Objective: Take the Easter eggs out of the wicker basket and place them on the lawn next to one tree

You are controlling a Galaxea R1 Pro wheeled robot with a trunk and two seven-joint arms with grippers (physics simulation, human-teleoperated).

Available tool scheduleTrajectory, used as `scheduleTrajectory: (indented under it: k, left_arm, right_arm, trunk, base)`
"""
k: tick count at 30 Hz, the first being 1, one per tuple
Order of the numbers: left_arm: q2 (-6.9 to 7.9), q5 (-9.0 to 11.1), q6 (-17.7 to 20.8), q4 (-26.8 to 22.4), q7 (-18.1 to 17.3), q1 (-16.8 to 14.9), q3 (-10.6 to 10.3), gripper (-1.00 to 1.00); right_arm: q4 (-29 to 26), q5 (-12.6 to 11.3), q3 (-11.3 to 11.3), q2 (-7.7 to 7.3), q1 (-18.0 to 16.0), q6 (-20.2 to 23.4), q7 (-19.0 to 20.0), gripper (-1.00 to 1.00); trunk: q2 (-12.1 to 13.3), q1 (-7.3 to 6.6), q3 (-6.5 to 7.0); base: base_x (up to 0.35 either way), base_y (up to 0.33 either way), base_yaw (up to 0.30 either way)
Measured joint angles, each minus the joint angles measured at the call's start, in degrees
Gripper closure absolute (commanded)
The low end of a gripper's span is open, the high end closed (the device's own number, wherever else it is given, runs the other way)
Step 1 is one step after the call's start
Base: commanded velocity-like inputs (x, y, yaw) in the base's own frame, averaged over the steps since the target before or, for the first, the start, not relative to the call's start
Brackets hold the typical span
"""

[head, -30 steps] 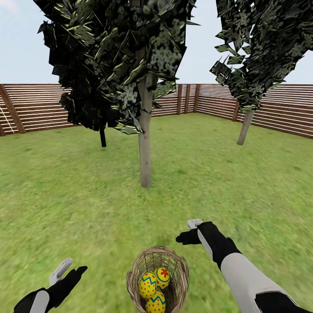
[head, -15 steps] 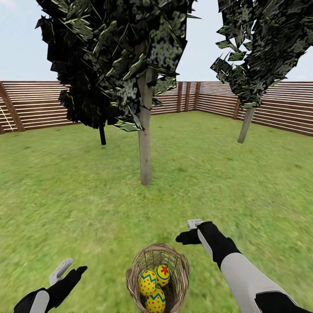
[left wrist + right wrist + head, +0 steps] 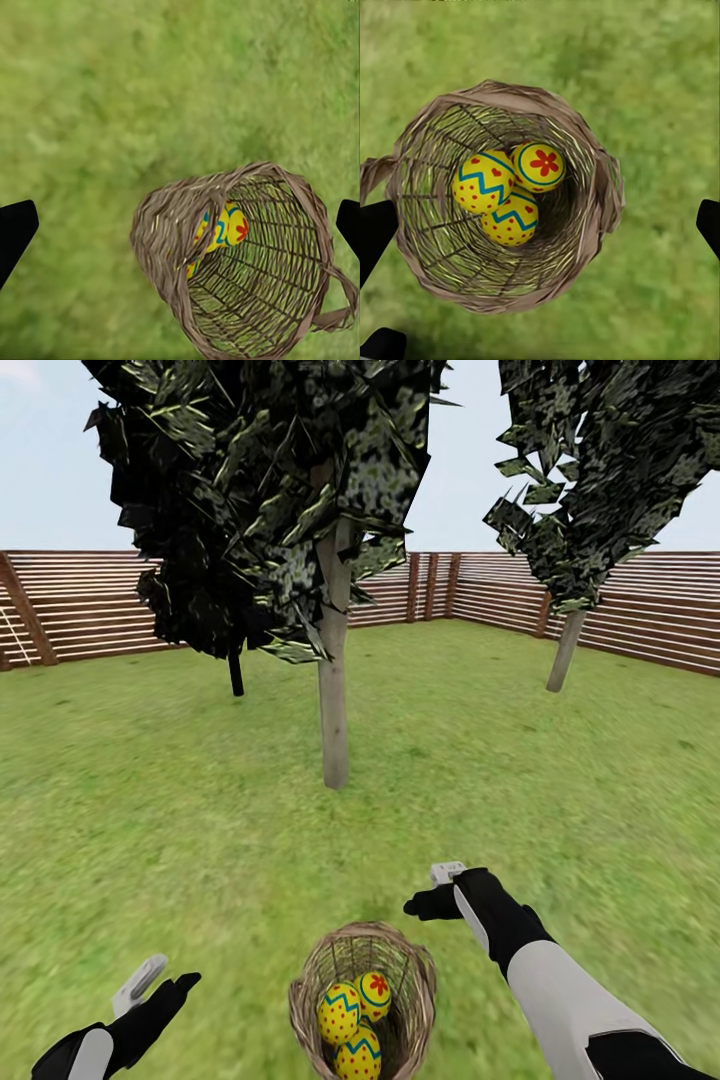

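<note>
The wicker basket (image 3: 405, 970) stands on the lawn (image 3: 200, 840) just in front of me, between my two arms. All three Easter eggs (image 3: 340, 1012) lie inside it, bunched together, all yellow, two with red dots and blue zigzags, one with a red flower in a blue ring. From above, the right wrist view shows the eggs (image 3: 510, 195) in the basket (image 3: 585, 247), with my right gripper (image 3: 540, 229) open over them. My left gripper (image 3: 180, 225) is open too, looking at the basket (image 3: 165, 225) from its side. In the head view the left gripper (image 3: 160, 982) hangs left of the basket and the right gripper (image 3: 437, 890) beyond its right rim.
A tree with a pale trunk (image 3: 333, 700) stands a short way ahead of the basket. A second such tree (image 3: 565, 650) is farther off at the right, and a thin black trunk (image 3: 236, 675) at the back left. A brown slat fence (image 3: 80, 605) rings the grass.
The whole picture has shifted very slightly, so the camera moved. Arms, basket and eggs keep their places relative to each other.
</note>
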Motion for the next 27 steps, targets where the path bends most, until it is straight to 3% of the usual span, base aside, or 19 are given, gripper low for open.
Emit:
scheduleTrajectory:
  k: [12, 27]
  left_arm:
    - [-0.05, -0.01, 0.0, 0.01, 0.01, 0.01, 0.0, -1.0]
    - [0.02, -0.01, 0.0, 0.01, 0.03, -0.02, 0.0, -1.0]
  right_arm:
    - [0.04, -0.1, 0.31, 0.01, 0.0, 0.0, -0.07, -1.0]
    - [0.82, -0.07, -0.06, 0.06, -0.07, 0.02, -0.09, -1.0]
  trunk:
    - [-4.81, 2.64, -1.15]
    - [-10.83, 5.93, -3.71]
  base:
    - [0.0, 0.0, 0.0]
    - [0.0, 0.0, 0.0]
